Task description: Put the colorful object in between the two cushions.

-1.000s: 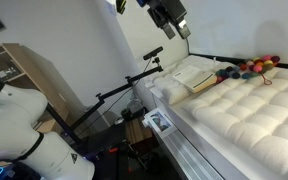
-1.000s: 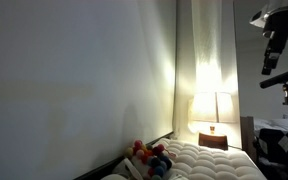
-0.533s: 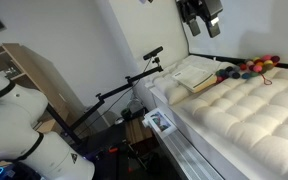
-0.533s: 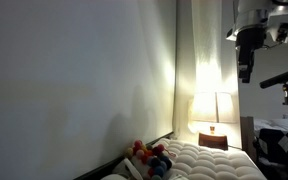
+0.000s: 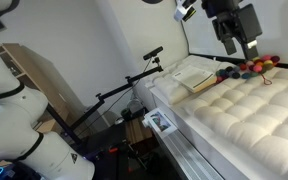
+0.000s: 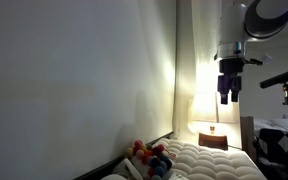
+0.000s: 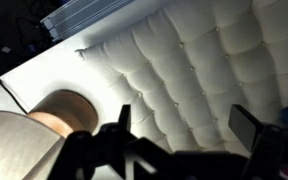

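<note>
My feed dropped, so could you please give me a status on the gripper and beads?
Gripper open, empty, hanging above the tufted cushion. Bead string lying at that cushion's edge, untouched. Nothing seen in the way.

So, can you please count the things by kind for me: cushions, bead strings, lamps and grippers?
Cushions: 2 (tufted cushion, smooth pillow)
Bead string: 1
Lamp: 1, lit
Gripper: 1, open and empty
Total: 5
</note>
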### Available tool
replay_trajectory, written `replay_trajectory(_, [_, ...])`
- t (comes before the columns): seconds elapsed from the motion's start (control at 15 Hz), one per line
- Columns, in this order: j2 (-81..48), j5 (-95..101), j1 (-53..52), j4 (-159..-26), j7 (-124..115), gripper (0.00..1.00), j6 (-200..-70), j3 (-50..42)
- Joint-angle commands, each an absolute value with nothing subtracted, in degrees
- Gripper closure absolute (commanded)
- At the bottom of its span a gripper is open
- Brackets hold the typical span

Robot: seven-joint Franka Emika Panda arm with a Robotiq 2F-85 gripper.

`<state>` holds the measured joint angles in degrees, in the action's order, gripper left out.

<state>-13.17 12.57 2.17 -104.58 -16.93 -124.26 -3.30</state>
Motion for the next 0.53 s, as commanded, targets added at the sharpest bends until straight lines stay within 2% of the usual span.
replay_trajectory(0.0, [-17.7,17.3,0.2,-101.1,-24.8,0.00,-126.4,-5.6])
replay_trajectory(0.47, [-19.2,17.0,-0.4,-101.3,-24.8,0.00,-126.2,-6.3])
